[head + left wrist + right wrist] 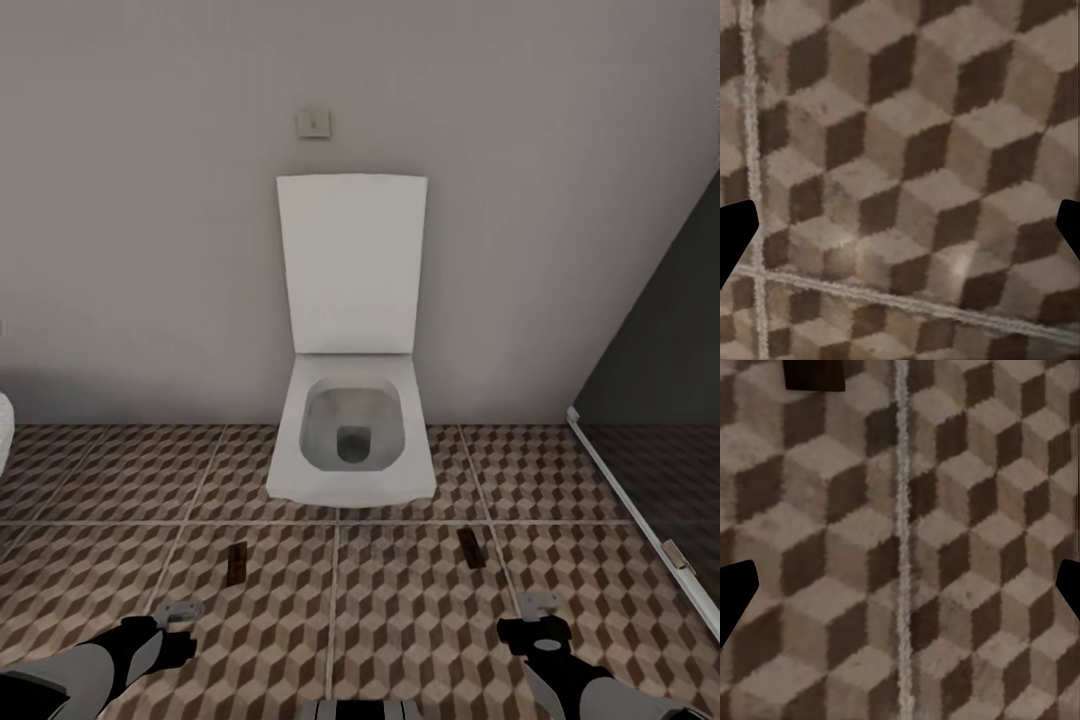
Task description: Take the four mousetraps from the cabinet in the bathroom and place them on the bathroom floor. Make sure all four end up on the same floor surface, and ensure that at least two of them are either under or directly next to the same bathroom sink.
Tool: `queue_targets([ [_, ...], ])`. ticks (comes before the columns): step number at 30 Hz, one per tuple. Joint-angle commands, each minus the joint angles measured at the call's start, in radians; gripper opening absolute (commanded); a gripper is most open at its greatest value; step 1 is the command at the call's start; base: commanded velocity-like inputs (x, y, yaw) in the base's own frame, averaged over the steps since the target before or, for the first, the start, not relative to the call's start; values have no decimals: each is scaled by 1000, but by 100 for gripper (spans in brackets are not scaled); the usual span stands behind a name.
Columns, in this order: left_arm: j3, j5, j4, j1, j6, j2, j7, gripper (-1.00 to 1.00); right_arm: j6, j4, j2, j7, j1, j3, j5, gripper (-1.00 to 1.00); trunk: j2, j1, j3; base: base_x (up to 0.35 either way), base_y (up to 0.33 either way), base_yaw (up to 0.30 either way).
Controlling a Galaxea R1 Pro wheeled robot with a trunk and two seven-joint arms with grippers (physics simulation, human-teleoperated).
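Note:
Two mousetraps lie on the cube-patterned bathroom floor [400,620] in front of a toilet, one at the left [237,564] and one at the right [471,548]. The left gripper [176,611] hovers low over the tiles, just nearer than the left trap, and stands open and empty [900,232]. Nearer than the right trap, the right gripper [540,604] is also open and empty [900,592]. A dark trap [814,373] shows at the edge of the right wrist view. The cabinet and most of the bathroom sink are out of view.
A white toilet [350,440] with its lid [352,262] raised stands against the grey wall straight ahead. A dark shower enclosure [660,400] with a pale threshold strip [640,520] runs along the right. A rounded white object [3,430] peeks in at the left edge.

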Motion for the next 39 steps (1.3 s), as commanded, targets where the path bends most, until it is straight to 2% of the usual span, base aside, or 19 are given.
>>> queue_targets([
  [1,-8,11,1,0,2,0,0,100,-4,-1,0,-2,1,8,-10,100,0,-1,3,0,0,0],
  [11,-8,11,9,29,-11,-1,0,100,-18,0,1,-2,33,9,-9,100,2,-5,42,0,0,0],
  [18,-8,11,11,87,-98,-2,0,100,-19,-1,1,-2,54,10,-6,100,4,-8,69,0,0,0],
  [24,-8,12,11,123,-130,-2,0,100,-19,0,1,-2,68,10,-1,100,5,-11,92,0,0,0],
  [35,-6,13,11,146,-140,-2,0,100,-19,1,0,-2,110,10,2,100,82,-53,127,0,0,0],
  [39,-5,12,11,152,-140,-11,0,100,-20,1,0,-2,138,10,11,100,110,-68,139,0,0,0],
])
